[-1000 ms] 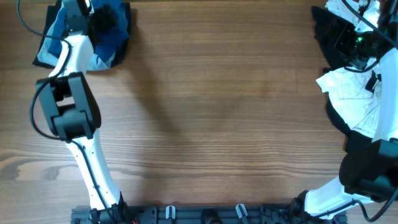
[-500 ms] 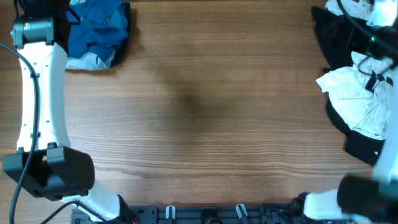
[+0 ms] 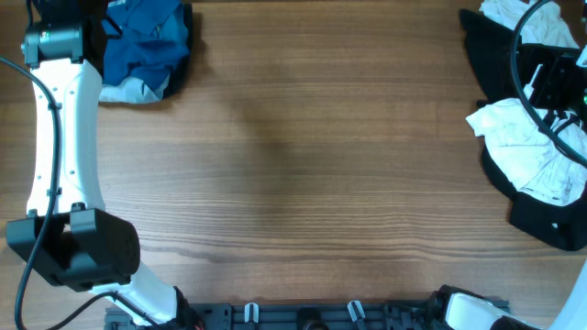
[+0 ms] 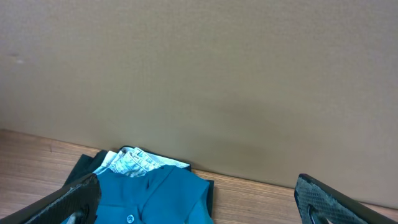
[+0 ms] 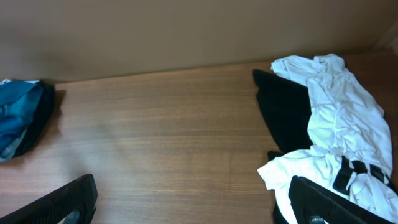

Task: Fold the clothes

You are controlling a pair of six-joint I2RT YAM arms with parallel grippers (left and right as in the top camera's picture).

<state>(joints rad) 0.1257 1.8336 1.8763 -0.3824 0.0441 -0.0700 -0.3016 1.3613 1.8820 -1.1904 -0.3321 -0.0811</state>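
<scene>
Fabric of the shirt [image 3: 142, 41] looks soft, plain and deep blue, crumpled into a loose heap at the far left corner of the wood-grain table [image 3: 293, 165], with pale stitched denim jeans [image 4: 134, 163] showing at its far side. Wrinkled white cloth [image 3: 527, 151] and limp black cloth [image 3: 491, 55] are bunched along the right edge. The white left arm [image 3: 60, 137] stretches straight up the left edge, and the left gripper [image 4: 196, 202] hangs near the shirt, jaws spread wide and empty. The right gripper [image 5: 196, 202] hovers by the right edge, its jaws equally wide and holding nothing.
</scene>
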